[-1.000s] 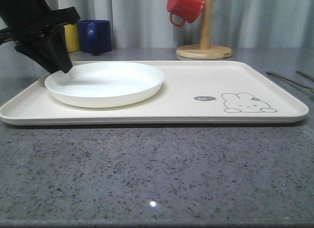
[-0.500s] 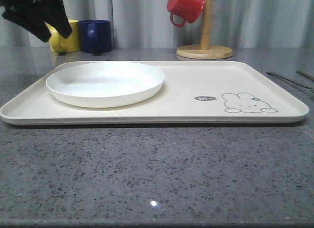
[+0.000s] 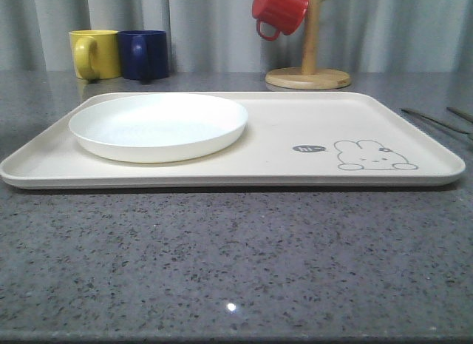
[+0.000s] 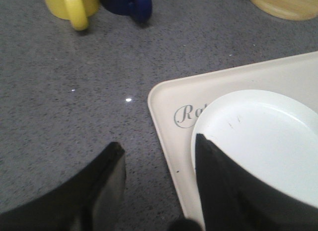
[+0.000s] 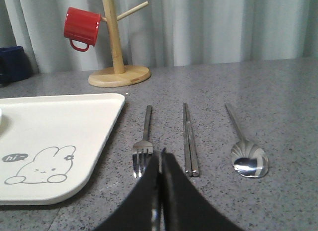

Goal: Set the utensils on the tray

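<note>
With the plate on the tray, the pressed-together right gripper (left gripper spread, empty) should spread before straddling the fork handle.

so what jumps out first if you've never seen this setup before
Probably the white plate sitting on the left part of the big cream rabbit tray in the middle of the grey table. Next, the red mug hanging on the wooden mug tree behind it. Beside the tray's right edge, a fork, chopsticks and spoon lie side by side on the table.
</note>
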`<action>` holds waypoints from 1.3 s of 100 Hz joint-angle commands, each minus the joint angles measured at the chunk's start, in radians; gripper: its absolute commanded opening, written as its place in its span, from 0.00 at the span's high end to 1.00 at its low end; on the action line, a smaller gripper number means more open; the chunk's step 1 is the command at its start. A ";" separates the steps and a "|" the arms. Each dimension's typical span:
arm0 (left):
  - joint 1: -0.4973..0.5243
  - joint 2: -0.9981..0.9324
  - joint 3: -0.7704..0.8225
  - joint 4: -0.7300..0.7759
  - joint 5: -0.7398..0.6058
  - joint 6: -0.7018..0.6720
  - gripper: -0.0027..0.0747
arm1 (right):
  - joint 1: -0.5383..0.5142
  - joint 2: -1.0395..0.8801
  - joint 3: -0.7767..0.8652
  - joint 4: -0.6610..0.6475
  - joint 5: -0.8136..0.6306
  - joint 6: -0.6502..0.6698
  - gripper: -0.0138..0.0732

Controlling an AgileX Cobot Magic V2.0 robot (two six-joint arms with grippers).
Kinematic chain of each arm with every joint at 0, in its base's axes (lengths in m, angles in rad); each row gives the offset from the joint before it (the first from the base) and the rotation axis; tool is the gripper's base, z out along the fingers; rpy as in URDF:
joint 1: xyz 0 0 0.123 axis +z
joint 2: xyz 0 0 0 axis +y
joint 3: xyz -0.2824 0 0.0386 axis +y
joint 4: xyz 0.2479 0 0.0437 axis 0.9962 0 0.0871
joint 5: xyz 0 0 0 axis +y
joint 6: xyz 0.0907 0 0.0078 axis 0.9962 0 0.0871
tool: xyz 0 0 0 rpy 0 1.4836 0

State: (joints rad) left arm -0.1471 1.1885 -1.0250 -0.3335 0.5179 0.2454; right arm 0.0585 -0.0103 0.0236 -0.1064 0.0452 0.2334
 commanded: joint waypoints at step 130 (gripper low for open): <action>0.044 -0.734 0.553 0.009 -0.349 0.001 0.99 | -0.007 -0.017 -0.010 -0.023 -0.140 -0.006 0.92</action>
State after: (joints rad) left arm -0.1044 0.4513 -0.4446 -0.3205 0.2538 0.2454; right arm 0.0585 -0.0103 0.0249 -0.1136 -0.0081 0.2334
